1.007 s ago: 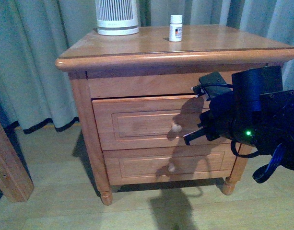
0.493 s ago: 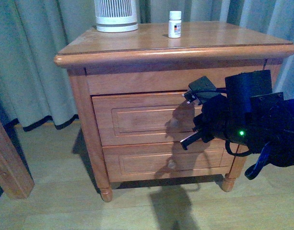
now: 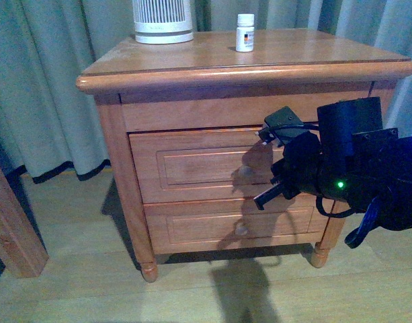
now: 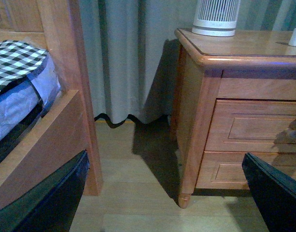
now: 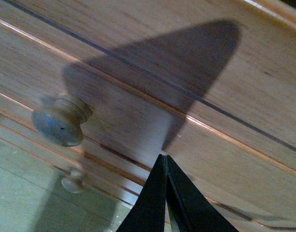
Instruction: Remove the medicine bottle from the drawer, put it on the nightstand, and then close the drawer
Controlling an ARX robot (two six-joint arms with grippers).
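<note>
1. medicine bottle [image 3: 244, 33] stands upright on the nightstand [image 3: 192, 60] top, about midway between the front and back edges, right of the middle; a white ribbed device [image 3: 162, 20] sits at the back-left corner, well apart.
2. drawer [image 3: 206, 166] looks nearly or fully shut; front view shows no clear gap, so the close step seems about done.
3. right gripper [image 5: 165, 166] fingers pressed together into one tip, holding nothing, at the drawer front beside the knob [image 5: 61, 120], apparently touching the panel.
4. Risk: the tip pushes off-centre, right of the knob, so the drawer could skew and jam.
5. Risk: too hard a shove may rock the nightstand and tip the bottle.
6. Risk: the tip slides across the panel and catches the knob.
7. left gripper [image 4: 162, 193] spread wide, empty, off the left side near the bed [image 4: 22, 82].
</note>
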